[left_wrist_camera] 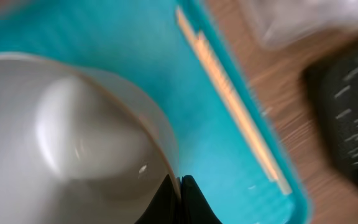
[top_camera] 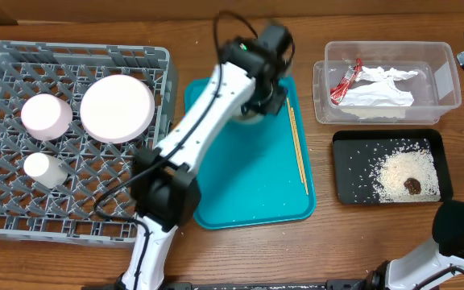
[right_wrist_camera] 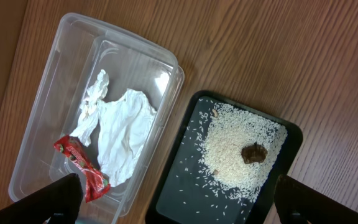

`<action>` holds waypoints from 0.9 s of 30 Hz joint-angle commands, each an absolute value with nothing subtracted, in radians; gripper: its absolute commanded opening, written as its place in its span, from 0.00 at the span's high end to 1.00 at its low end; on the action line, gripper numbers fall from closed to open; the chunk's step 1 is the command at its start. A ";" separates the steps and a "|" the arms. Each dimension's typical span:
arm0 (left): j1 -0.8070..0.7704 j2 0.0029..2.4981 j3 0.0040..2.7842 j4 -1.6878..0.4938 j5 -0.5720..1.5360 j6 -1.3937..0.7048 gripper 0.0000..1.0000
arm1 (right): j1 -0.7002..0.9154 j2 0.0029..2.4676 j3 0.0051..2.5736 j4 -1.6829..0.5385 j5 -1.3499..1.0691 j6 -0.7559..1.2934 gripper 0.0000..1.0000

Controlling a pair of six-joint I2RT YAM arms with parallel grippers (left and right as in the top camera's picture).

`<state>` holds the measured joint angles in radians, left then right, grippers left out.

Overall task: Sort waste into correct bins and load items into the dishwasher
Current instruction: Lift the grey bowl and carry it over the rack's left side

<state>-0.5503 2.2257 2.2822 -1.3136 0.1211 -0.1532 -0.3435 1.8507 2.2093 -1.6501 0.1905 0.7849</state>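
Over on the left, the dish rack holds the large plate, a pinkish bowl and the small cup, with open lattice in front of them, which looks like your landing spot. Your left hand is closed down thin on the rim of a white bowl over the teal tray; whether the bowl is off the tray yet, I can't tell. It's an edge pinch, so lift straight, keep the wrist level and swing slowly, or the bowl may pivot out. Mind the chopsticks along the tray's right side. Further right, the clear tub has the red wrapper and napkin, and the black tray has the rice, so the waste looks sorted. Your right hand hangs above them, fingers spread wide, holding nothing.
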 commanded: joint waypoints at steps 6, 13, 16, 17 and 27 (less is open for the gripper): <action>-0.227 1.942 2.456 -1.341 0.132 -0.357 0.96 | -0.342 1.843 2.230 -1.646 0.198 0.785 0.00; 0.158 1.903 2.456 -1.495 0.162 -0.524 0.96 | -0.342 1.843 2.230 -1.646 0.197 0.784 0.00; 0.332 1.904 2.455 -1.544 0.159 -0.525 0.96 | -0.342 1.843 2.230 -1.646 0.198 0.784 0.00; 0.381 1.904 2.455 -1.555 0.162 -0.525 0.96 | -0.342 1.843 2.230 -1.646 0.197 0.784 0.00; 0.842 1.944 2.321 -1.531 0.658 -0.424 0.96 | -0.342 1.843 2.230 -1.646 0.198 0.785 0.00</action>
<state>0.7494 1.9148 2.3878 -1.5467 0.3702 -0.4900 -0.3435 1.8507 2.2093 -1.6493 0.1902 0.7853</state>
